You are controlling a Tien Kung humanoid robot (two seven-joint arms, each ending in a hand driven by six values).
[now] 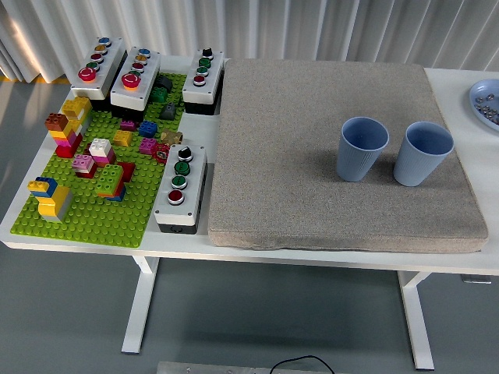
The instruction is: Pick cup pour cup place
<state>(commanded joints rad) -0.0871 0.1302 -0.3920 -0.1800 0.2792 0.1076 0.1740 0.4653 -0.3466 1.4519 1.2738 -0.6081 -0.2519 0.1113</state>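
On the right half of the frame, two blue ribbed cups stand upright on a grey felt mat (312, 140) that covers most of the white table (456, 82). The left cup (362, 148) and the right cup (422, 153) sit side by side, near each other but not touching, both with their openings up; nothing can be made out inside either one. They rest toward the mat's right edge, about midway between its far and near sides.

Neither robot hand appears anywhere in the frame — no arm comes in from the sides or lower corners, so whether the fingers are apart or together cannot be told.

At the upper right edge, a pale blue plate (482, 92) is cut off by the frame, with small dark pieces lying in it.

Across the left third lies a green building-block baseplate (101, 214) carrying scattered coloured bricks — yellow, pink, red, blue. Three grey button boxes (136, 78) line its far side at the upper left, and a fourth button box (180, 187) lies between the baseplate and the mat's left edge.
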